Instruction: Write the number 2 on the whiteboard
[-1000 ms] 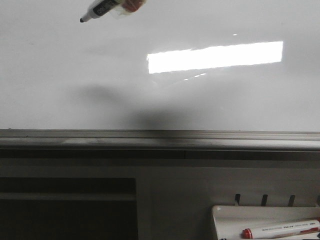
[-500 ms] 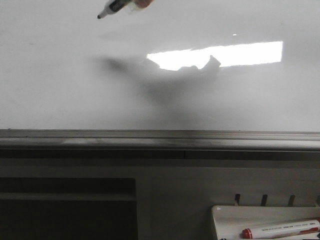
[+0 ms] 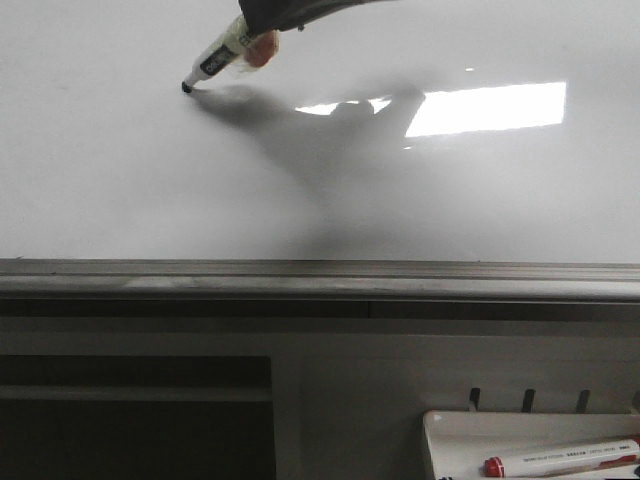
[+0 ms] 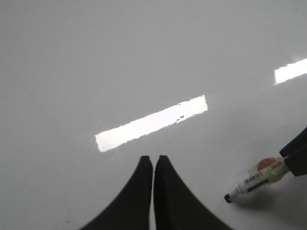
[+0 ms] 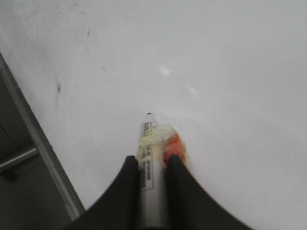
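Whereas half a second ago the black marker (image 3: pixel 222 55) hung clear of the board with its tip in the air, its tip now sits on the whiteboard (image 3: pixel 120 180) surface and the arm's shadow has spread across the bright light reflection (image 3: pixel 490 107). Nearest the camera, a small white tray (image 3: pixel 470 432) holds a red-capped marker (image 3: pixel 560 459), unchanged. Beyond it the grey metal rail (image 3: pixel 320 275) runs the full width of the board's near edge. Past the rail the board lies bare on all sides of the tip, with wide open surface toward the rail and to both sides. No stroke of the number 2 is visible on the board. Right gripper (image 5: pixel 152 163): fingers clamped on the marker barrel, tip projecting ahead of them onto the board, far left of centre in the front view. Left gripper (image 4: pixel 153 160): fingers pressed together, holding nothing, hovering above the board with the marker off to one side
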Action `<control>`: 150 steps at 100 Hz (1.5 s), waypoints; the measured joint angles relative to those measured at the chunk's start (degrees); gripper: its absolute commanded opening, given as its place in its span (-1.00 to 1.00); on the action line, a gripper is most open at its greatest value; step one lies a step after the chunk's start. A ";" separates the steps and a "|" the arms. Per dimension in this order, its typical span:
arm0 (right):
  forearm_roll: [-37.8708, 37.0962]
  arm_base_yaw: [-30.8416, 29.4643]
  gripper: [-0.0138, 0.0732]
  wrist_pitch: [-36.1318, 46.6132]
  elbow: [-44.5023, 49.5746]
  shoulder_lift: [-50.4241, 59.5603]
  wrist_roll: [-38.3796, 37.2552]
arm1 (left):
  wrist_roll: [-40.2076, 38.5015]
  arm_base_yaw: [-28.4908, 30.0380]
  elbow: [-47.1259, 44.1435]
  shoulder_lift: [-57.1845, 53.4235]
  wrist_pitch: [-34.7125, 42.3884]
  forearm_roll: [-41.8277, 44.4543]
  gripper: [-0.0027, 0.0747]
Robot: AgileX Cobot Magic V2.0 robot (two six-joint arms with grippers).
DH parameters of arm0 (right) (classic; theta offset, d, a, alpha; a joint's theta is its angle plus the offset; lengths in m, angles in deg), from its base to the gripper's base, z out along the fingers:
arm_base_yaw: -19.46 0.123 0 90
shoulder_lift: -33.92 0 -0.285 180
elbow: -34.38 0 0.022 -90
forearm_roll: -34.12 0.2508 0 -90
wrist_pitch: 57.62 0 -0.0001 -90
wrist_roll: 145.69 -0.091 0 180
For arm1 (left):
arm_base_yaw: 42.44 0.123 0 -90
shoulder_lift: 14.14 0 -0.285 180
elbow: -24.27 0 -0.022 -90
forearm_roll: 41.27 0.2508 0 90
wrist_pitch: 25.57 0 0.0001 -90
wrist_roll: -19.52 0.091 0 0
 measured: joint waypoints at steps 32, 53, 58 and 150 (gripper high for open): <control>-0.13 -4.28 -0.80 -0.62 4.77 5.73 -1.65 | 0.00 0.00 0.00 0.00 0.10 0.00 -0.98; 0.82 -2.61 -0.80 -2.70 10.26 5.43 -3.50 | 0.00 0.00 0.00 0.00 0.10 -0.04 -0.98; 1.16 -1.34 -0.80 -2.69 10.26 4.17 -3.62 | 0.00 0.00 0.00 0.00 0.10 -0.13 -0.98; 0.47 -4.57 -0.80 -7.58 19.36 17.57 -3.61 | 0.00 0.00 0.00 0.00 0.29 5.37 -0.98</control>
